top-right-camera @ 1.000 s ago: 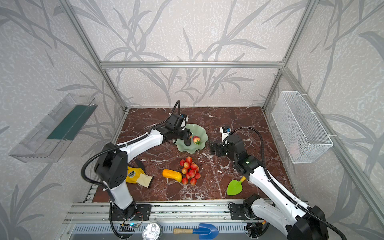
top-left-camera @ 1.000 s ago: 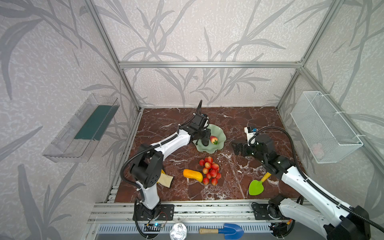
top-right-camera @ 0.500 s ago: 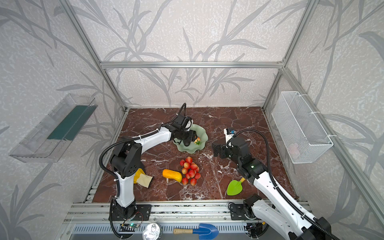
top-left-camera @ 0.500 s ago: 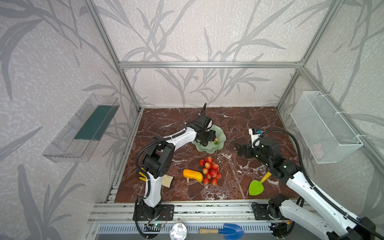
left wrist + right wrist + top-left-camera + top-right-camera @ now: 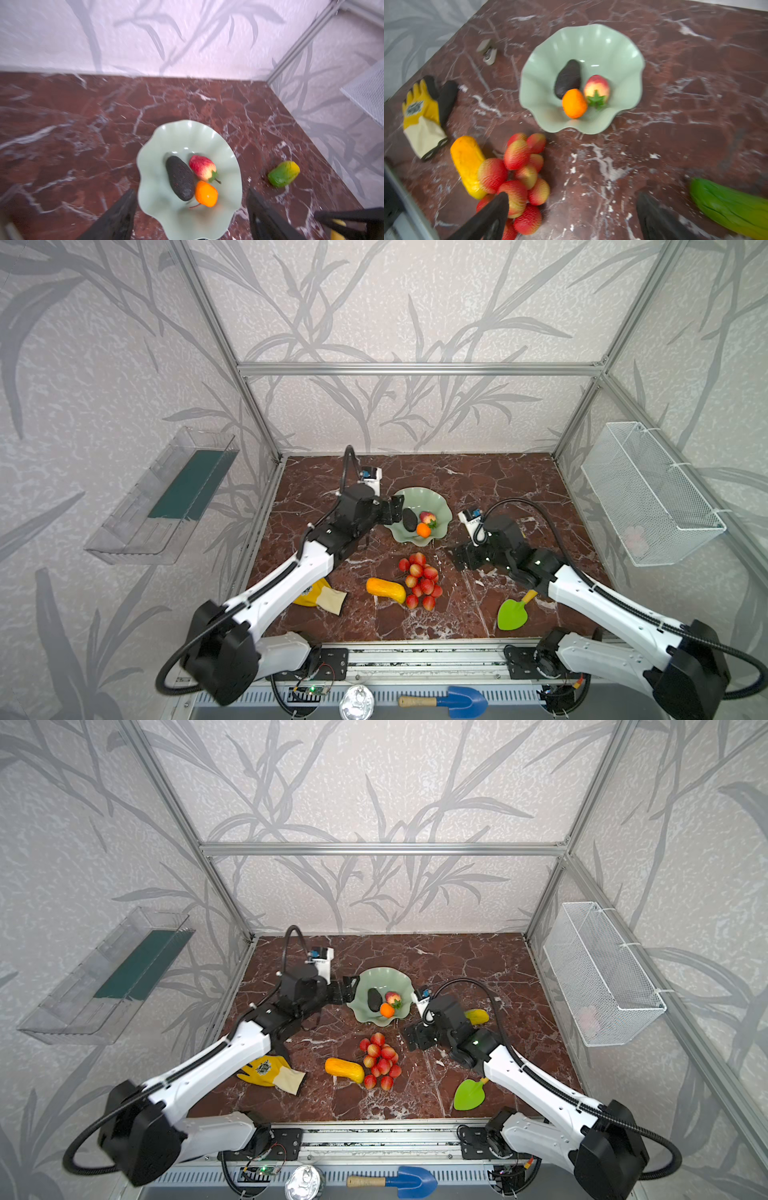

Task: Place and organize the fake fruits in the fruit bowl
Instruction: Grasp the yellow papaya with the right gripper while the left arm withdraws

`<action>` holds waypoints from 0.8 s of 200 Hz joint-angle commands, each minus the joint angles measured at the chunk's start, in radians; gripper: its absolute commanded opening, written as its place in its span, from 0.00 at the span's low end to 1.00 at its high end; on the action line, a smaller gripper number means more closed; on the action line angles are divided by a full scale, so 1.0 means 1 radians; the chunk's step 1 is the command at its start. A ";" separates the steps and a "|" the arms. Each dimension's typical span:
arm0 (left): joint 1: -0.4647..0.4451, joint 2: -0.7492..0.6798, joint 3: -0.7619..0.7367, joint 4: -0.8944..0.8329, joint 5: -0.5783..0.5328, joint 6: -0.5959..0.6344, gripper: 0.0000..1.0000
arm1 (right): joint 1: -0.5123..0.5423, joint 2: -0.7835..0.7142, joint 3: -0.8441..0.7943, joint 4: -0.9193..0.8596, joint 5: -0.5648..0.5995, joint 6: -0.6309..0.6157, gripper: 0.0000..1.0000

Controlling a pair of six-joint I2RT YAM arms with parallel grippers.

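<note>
Red marble tabletop (image 5: 498, 489): berry cluster (image 5: 419, 580) lies nearest the right gripper (image 5: 460, 559), fingers spread, empty; left gripper (image 5: 393, 509), likewise spread and empty, beside fruit bowl (image 5: 438, 499) rim.

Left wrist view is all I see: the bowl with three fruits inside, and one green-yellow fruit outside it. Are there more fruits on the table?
Observer: Yes. A cluster of red berries lies on the table, outside the fruit bowl, on its near side in both top views.
Operator: Is anything beside the cluster?
Observer: A yellow-orange oblong fruit lies against its left side in both top views.
Operator: And the right gripper?
Observer: The right gripper is open and empty, to the right of the cluster.
</note>
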 commanded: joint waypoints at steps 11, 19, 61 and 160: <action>0.041 -0.236 -0.249 0.051 -0.211 -0.064 0.86 | 0.153 0.127 0.095 0.054 0.025 -0.053 0.94; 0.047 -0.308 -0.307 0.043 -0.236 -0.083 0.87 | 0.188 0.171 0.124 0.055 0.029 -0.066 0.93; 0.062 -0.655 -0.489 -0.118 -0.370 -0.183 0.89 | 0.345 0.413 0.280 0.041 0.008 -0.089 0.91; 0.065 -0.967 -0.500 -0.324 -0.424 -0.194 0.91 | 0.409 0.861 0.558 -0.028 0.040 -0.073 0.81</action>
